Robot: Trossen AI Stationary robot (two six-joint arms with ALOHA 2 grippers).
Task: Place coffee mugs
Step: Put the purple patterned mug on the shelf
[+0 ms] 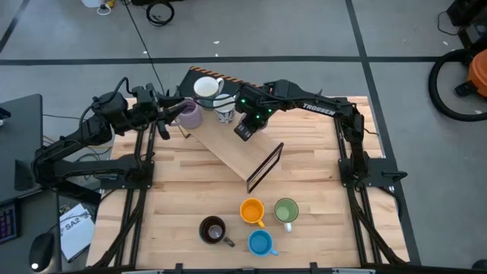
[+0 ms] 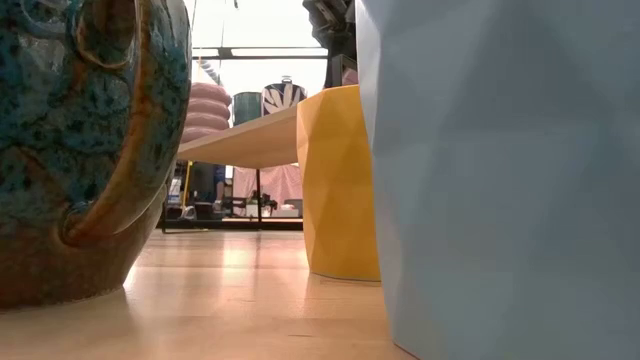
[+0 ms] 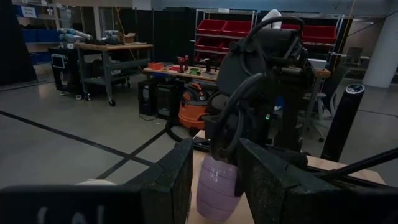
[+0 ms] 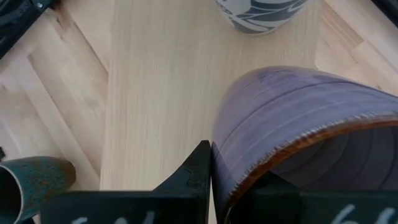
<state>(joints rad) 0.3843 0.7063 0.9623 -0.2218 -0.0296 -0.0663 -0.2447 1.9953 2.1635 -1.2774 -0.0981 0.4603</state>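
Observation:
A raised wooden shelf (image 1: 228, 144) crosses the table's far half. On its far end stand a white mug (image 1: 207, 87), a white patterned mug (image 1: 223, 111) and a lilac mug (image 1: 189, 115). My left gripper (image 1: 175, 114) is open, with its fingers over the lilac mug (image 3: 216, 186). My right gripper (image 1: 243, 129) is above the shelf, shut on a purple mug (image 4: 298, 124), which the gripper hides in the high view. The orange mug (image 1: 252, 211), green mug (image 1: 286, 210), blue mug (image 1: 260, 243) and dark brown mug (image 1: 212, 229) stand on the table near its front edge. I cannot tell whether my left gripper touches the lilac mug. My right gripper holds the purple mug by its brown rim (image 4: 249, 171), one finger (image 4: 196, 174) outside the wall and the other inside. The fingers come from above, pointing down. I cannot tell whether the mug rests on the shelf.
The shelf's black frame (image 1: 265, 167) stands at its near right end. The low view is filled by the dark brown mug (image 2: 80, 150), the orange mug (image 2: 340, 180) and the blue mug (image 2: 500, 180). Bare tabletop lies left and right of the shelf.

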